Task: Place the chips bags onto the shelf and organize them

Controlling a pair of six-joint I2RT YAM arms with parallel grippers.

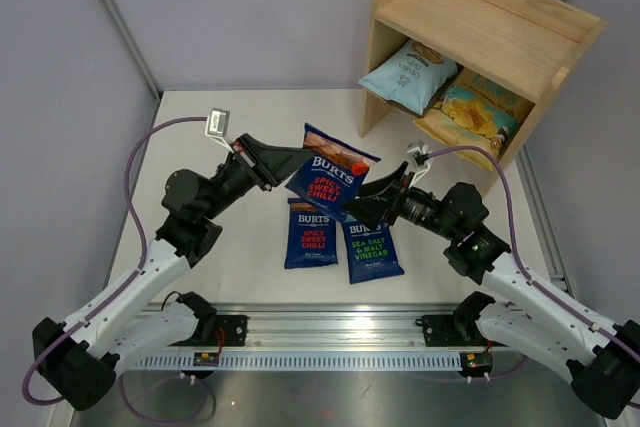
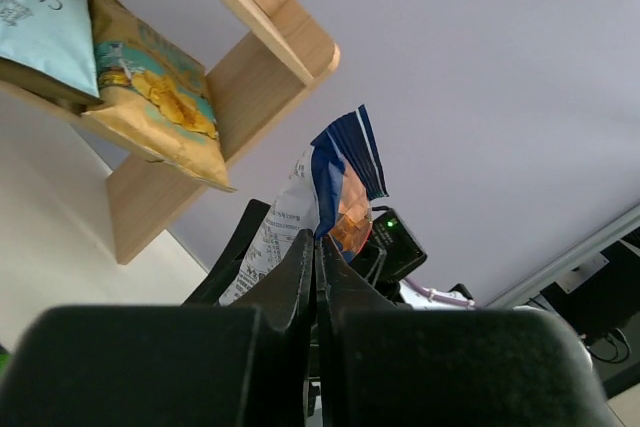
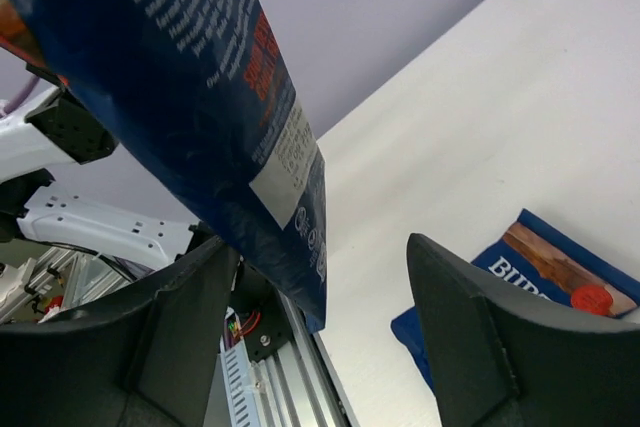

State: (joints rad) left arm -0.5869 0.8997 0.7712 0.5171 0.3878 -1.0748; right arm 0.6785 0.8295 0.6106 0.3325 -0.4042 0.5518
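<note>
My left gripper [image 1: 291,163] is shut on the left edge of a dark-blue red-lettered Burts bag [image 1: 334,173] and holds it in the air above the table. In the left wrist view the jaws [image 2: 318,249] pinch the bag's edge [image 2: 341,169]. My right gripper [image 1: 374,203] is open at the bag's lower right corner. In the right wrist view the bag [image 3: 190,77] hangs between its spread fingers [image 3: 320,319], nearer the left one. A second red-lettered Burts bag [image 1: 310,233] and a green-lettered one [image 1: 371,248] lie flat on the table. The shelf [image 1: 482,19] holds the pale-blue bag [image 1: 407,76] and the yellow-and-teal bag [image 1: 471,113] on its lower tier.
The shelf stands at the table's back right corner; its top tier is bare. It also shows in the left wrist view [image 2: 262,19] with both bags in it. A rail [image 1: 330,330] with the arm bases runs along the near edge. Grey walls enclose the table.
</note>
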